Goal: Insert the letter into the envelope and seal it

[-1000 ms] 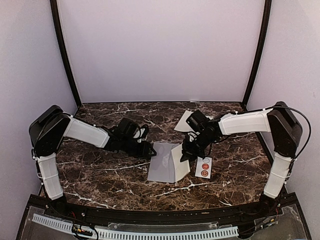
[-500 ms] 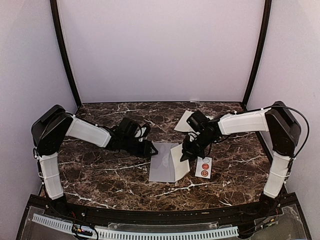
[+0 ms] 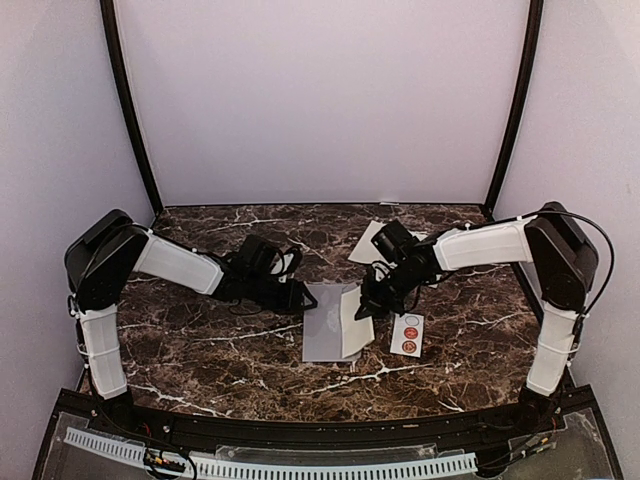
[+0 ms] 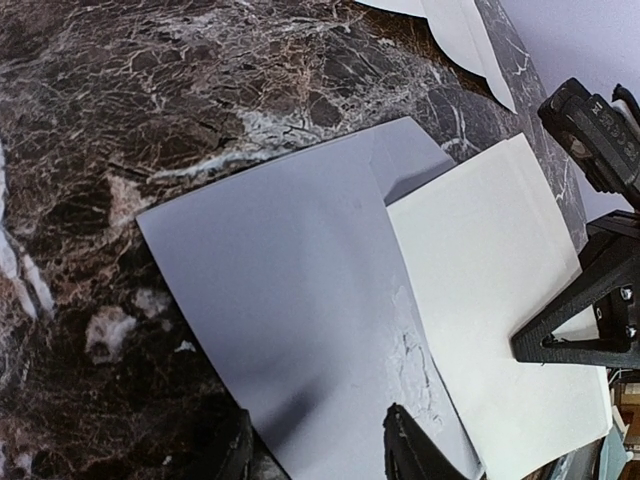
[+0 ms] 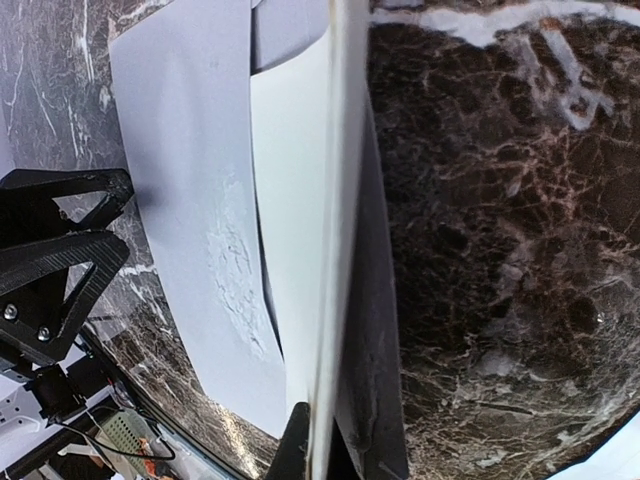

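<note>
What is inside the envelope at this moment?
The white letter is partly inside the envelope: one long edge is tucked under its grey top layer. How far it reaches in is hidden by that layer. The right gripper pinches the exposed side.

- We see the envelope (image 3: 322, 325) (image 4: 290, 300) (image 5: 185, 150), a grey-lavender paper rectangle, lying flat near the middle of the table (image 3: 200, 340), its mouth facing 3 o'clock and a faint rough patch beside that mouth.
- We see the letter (image 3: 356, 315) (image 4: 490, 320) (image 5: 290, 200), a cream-white sheet, partly tucked inside, sticking out toward 3 o'clock with its outer edge lifted.
</note>
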Action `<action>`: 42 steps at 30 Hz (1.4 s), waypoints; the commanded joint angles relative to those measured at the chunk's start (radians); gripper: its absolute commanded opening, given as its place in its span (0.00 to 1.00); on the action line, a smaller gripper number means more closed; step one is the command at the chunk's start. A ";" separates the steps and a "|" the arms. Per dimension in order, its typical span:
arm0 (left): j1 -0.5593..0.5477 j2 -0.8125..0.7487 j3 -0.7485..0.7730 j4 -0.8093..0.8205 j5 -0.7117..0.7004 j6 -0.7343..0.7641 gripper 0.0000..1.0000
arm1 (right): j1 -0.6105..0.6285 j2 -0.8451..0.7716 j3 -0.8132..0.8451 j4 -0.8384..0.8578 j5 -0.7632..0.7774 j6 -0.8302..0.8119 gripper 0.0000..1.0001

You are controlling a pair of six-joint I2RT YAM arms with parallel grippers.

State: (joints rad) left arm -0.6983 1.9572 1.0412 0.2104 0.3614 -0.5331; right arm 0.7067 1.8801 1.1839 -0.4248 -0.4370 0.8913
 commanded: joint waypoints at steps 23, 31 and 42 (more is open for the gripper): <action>0.000 0.048 0.007 -0.081 -0.025 -0.011 0.45 | -0.005 -0.014 0.046 -0.026 0.080 -0.215 0.00; 0.000 0.045 0.006 -0.098 -0.041 -0.018 0.45 | -0.004 -0.069 0.080 -0.059 0.160 -0.221 0.00; 0.000 0.041 0.005 -0.107 -0.043 -0.019 0.45 | -0.004 -0.054 0.056 -0.053 0.227 -0.185 0.00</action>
State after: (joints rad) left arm -0.6987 1.9694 1.0599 0.2085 0.3431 -0.5461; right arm 0.7067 1.8286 1.2469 -0.4942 -0.2554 0.6899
